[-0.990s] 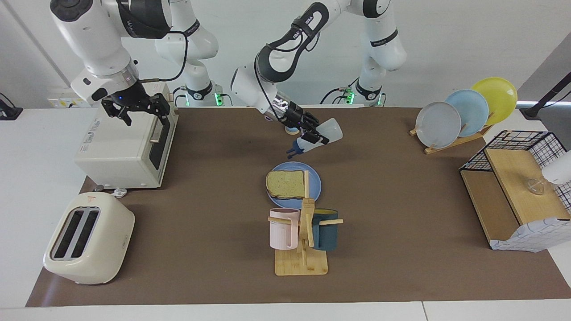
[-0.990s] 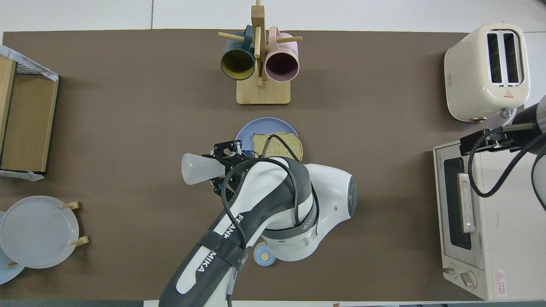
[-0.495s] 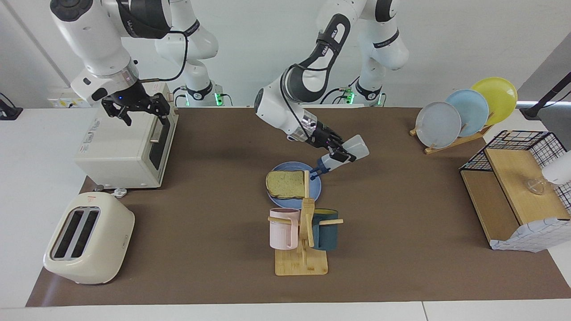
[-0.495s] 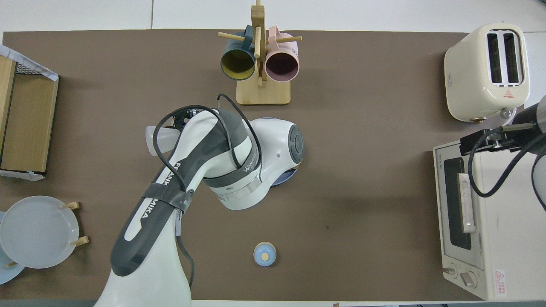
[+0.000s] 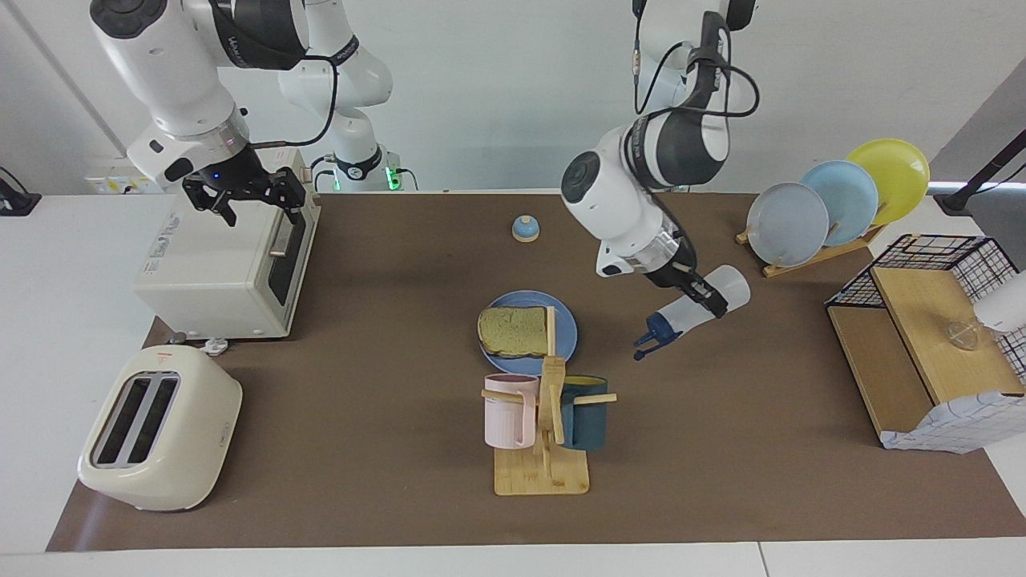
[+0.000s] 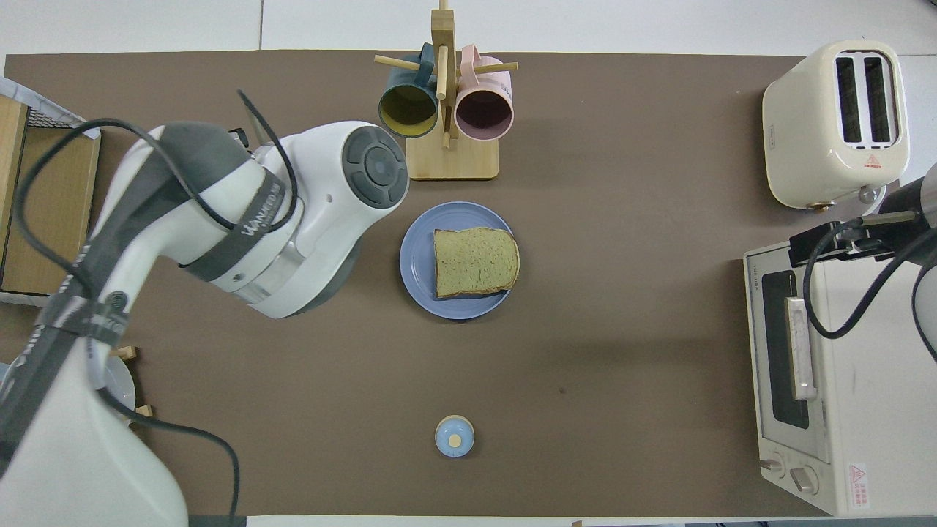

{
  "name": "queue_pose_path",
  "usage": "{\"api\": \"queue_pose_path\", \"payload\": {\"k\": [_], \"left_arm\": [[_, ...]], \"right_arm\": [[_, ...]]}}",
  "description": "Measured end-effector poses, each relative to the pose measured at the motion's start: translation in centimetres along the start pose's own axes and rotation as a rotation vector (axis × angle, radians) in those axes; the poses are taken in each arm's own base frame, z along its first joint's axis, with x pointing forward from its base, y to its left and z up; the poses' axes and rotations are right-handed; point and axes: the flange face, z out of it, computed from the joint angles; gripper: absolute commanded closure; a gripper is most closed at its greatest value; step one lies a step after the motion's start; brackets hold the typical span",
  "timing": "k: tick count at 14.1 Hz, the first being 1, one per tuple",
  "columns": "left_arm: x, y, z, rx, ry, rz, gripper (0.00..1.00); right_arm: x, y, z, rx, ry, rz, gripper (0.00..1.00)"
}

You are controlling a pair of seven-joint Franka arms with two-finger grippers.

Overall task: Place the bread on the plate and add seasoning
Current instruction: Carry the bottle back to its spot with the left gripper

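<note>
On round blue plate [image 5: 566,327]: square speckled bread [image 5: 513,331]; left gripper [image 5: 699,297] clamps translucent seasoning [image 5: 689,311].

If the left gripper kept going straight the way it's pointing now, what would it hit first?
Probably bare table mat. The left gripper, shut on the seasoning bottle, slants down over mat beside the blue plate; the bottle's cap would likely land first.

Brown table [image 5: 385,336] carries plate [image 5: 565,336], bell [image 5: 525,229], toaster [image 5: 159,429].
</note>
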Motion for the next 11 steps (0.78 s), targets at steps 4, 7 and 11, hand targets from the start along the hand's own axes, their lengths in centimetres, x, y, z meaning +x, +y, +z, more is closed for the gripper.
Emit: {"api": "queue_pose_path", "payload": {"k": [4,7,11], "left_arm": [[-4.1,-3.1,-0.9,-0.119,0.174,-0.127,1.00],[-8.0,-6.8,0.1,-0.210,0.318,-0.266,1.00],[-12.1,-10.4,1.9,-0.338,0.535,-0.469,1.00]], "right_arm": [[0.0,0.0,0.0,0.000,0.000,0.000,0.00],[0.0,0.0,0.0,0.000,0.000,0.000,0.00],[0.0,0.0,0.0,0.000,0.000,0.000,0.00]]}}
